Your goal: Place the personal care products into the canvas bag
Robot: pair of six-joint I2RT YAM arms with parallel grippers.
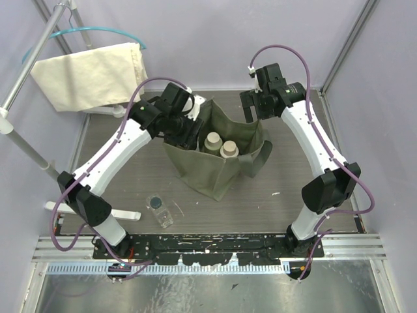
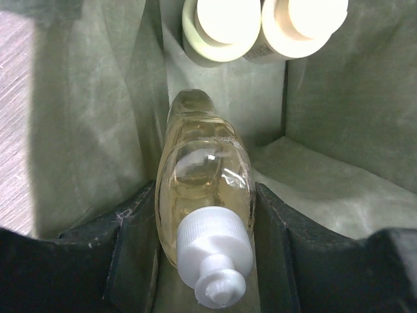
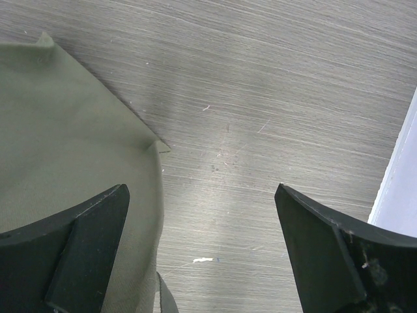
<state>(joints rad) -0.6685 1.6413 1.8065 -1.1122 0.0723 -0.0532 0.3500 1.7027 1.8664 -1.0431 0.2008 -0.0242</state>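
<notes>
Canvas bag (image 1: pixel 195 173), olive green and box-shaped, stands with its mouth open, and everything here is easiest placed against it. Inside it, toward the middle, two cream-topped bottles stand upright and touching: one cream-capped bottle (image 1: pixel 213 140) and just beside it a second cream-topped bottle (image 1: pixel 229 149).

The left gripper (image 1: pixel 186 130) reaches into the bag's mouth from its left side. From the left wrist view its two dark fingers (image 2: pixel 133 231) are clamped on the amber bottle (image 2: pixel 205 176), one on each flank, with the white cap (image 2: pixel 215 261) pointing back toward the wrist and the body pointing down into the bag. That bottle sits close along the bag's inner left wall, short of the two standing bottles and not touching them.

The right gripper (image 3: pixel 202 195) hangs outside the bag, at its far right corner. Its jaws are spread wide with nothing between them, only bare tabletop (image 3: pixel 273 98) below, and a fold of the bag's cloth lies under one finger.

Outside the bag, off its near left side, the clear dark-capped bottle (image 1: pixel 158 208) stands on the tabletop, apart from the fabric.

Well beyond the bag's far left, a cream cloth bag (image 1: pixel 91 75) hangs from a hanger.
</notes>
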